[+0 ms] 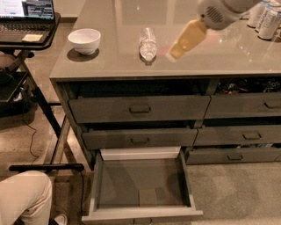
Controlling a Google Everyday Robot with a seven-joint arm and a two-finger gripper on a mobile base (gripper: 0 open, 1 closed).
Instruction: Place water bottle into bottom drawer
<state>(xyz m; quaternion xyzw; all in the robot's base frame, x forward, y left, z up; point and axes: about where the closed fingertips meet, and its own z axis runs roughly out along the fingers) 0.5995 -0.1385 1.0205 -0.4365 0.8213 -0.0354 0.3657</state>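
Observation:
The water bottle point(148, 43), clear and ribbed, lies on its side on the grey countertop point(114, 61), near the middle of the view. My gripper point(173, 54) hangs just to the right of the bottle, well above the counter and slanting down toward the left, apart from the bottle. Below, the bottom drawer point(125, 184) of the left column is pulled out. Its dark flat floor is bare except for a small square patch point(148, 197).
A white bowl point(84, 40) stands on the counter left of the bottle. Labelled cans point(265, 15) cluster at the far right. Two shut handled drawers point(139, 109) sit above the open one. A laptop point(26, 13) on a black stand and a person's knee point(22, 197) are at left.

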